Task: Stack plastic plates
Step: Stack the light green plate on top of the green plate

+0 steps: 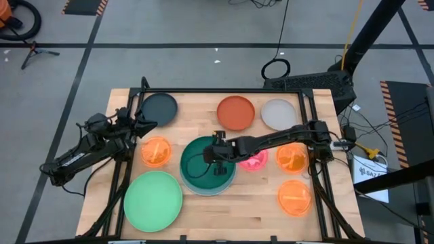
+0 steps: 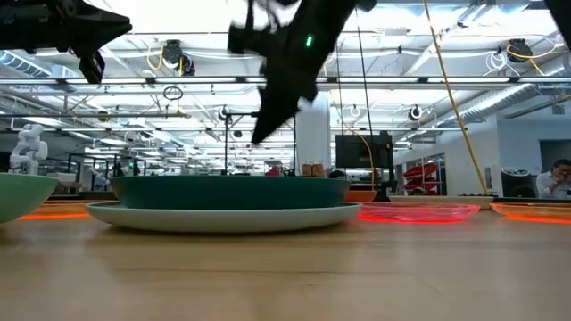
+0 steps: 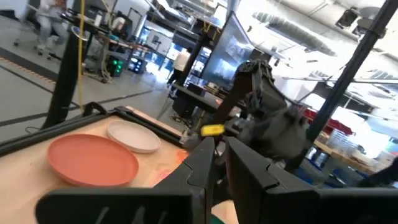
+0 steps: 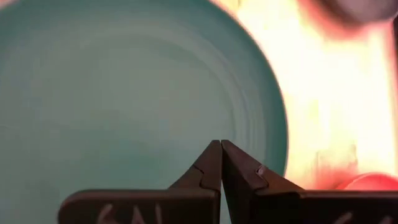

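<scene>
The right gripper (image 1: 218,157) hangs over the dark teal plate (image 1: 201,169), fingers pinched together and empty (one stack begun). Next it must fetch another plate.

Counter (image 1: 224,211), seen from above: you have 3 rows.

Far row, left to right: far-left plate (image 1: 159,107), far-middle plate (image 1: 236,112), far-right plate (image 1: 279,113); the last 2 sit near each other.

Middle row, left to right:
- small left plate (image 1: 156,151)
- upper large plate (image 1: 195,163), lying on the lower large plate (image 2: 223,217)
- small centre plate (image 1: 256,163), just beside that pair
- mid-right plate (image 1: 293,157)

Near row: near-left plate (image 1: 153,198), near-right plate (image 1: 295,196).

The right gripper (image 1: 218,163) hangs above the stacked pair.
</scene>
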Controlling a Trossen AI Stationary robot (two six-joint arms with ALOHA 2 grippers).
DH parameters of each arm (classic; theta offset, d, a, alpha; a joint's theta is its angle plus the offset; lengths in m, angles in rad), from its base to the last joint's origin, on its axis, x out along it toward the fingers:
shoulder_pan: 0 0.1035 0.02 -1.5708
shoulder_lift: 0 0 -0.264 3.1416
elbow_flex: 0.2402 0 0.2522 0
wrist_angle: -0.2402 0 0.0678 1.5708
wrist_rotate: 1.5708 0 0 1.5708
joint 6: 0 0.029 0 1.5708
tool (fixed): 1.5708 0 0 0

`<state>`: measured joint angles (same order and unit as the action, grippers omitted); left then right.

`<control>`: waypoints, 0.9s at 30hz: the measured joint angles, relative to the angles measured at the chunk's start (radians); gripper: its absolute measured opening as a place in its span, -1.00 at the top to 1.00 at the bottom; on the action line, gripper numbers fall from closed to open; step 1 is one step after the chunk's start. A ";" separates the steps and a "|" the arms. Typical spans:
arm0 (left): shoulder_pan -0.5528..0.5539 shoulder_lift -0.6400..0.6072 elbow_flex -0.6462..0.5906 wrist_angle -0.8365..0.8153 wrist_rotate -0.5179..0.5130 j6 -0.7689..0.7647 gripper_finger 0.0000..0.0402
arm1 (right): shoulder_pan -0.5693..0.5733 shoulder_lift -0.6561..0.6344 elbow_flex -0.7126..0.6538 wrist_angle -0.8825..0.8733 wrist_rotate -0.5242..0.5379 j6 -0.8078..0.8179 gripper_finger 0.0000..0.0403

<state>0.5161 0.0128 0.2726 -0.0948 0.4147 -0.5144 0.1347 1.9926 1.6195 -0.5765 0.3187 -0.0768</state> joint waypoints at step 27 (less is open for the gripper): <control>-0.444 0.518 0.000 0.498 -0.243 0.033 0.77 | 0.017 -0.746 -0.872 0.862 -0.036 -0.194 0.99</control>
<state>0.0720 0.5308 0.2726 0.4034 0.1715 -0.4815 0.1516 1.2468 0.7476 0.2855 0.2829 -0.2709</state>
